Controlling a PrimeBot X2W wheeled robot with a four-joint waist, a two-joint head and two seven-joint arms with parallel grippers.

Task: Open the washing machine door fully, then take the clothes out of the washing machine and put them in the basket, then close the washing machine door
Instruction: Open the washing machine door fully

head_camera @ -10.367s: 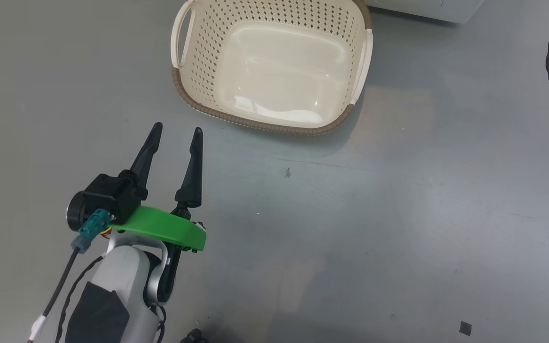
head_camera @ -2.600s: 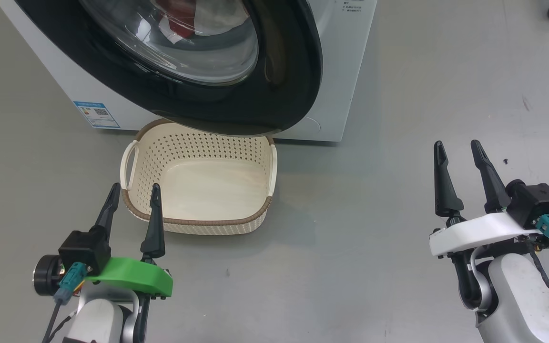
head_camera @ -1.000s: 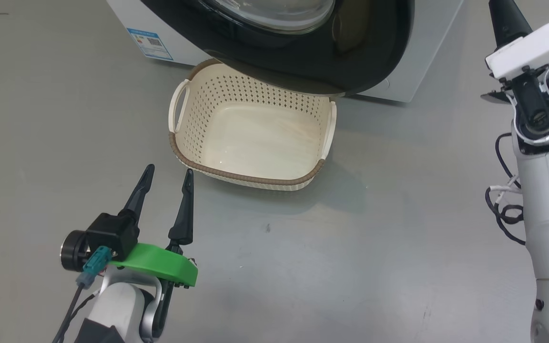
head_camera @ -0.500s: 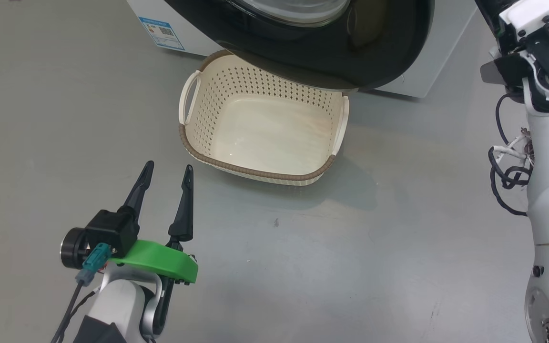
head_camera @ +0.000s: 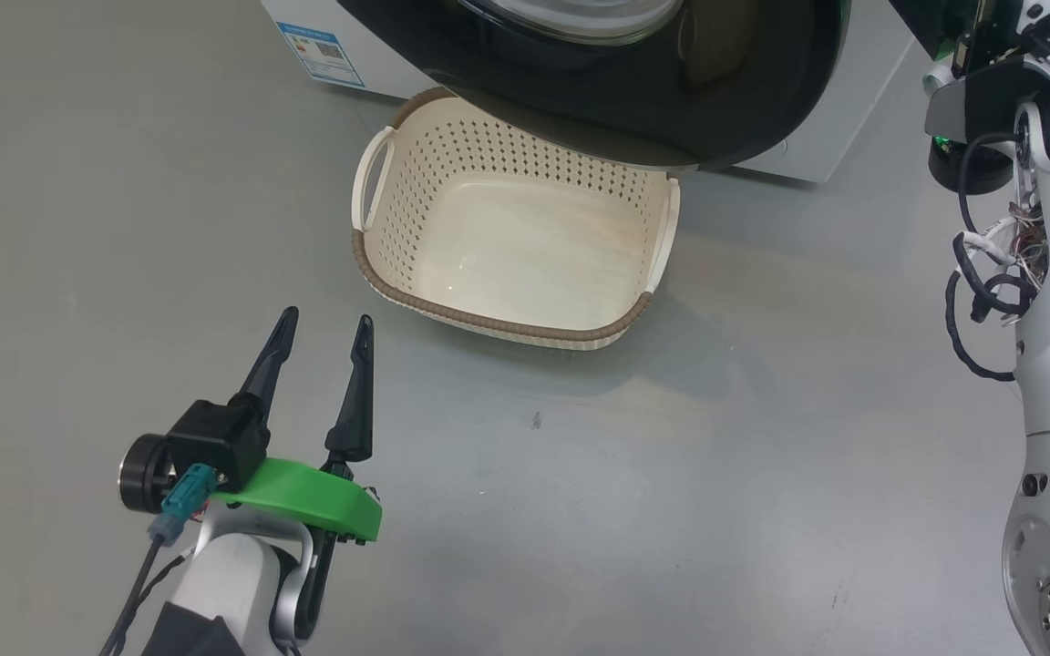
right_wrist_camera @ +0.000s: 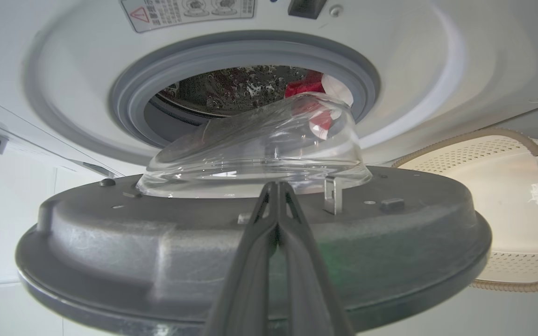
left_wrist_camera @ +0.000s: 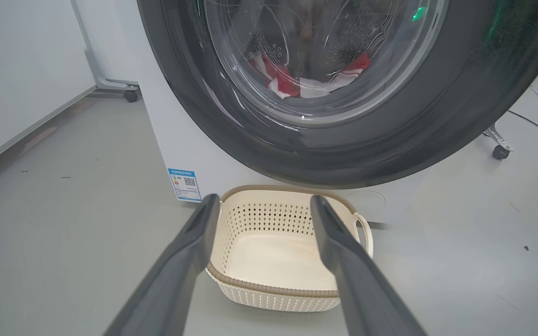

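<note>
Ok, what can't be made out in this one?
Clothes: left wrist view, warped by the glass of the washing machine door; count unclear.
Basket far rim: head view, hidden under the door.
Right gripper: right wrist view, contact with the door unclear.
Blue label: head view, text too small.
</note>
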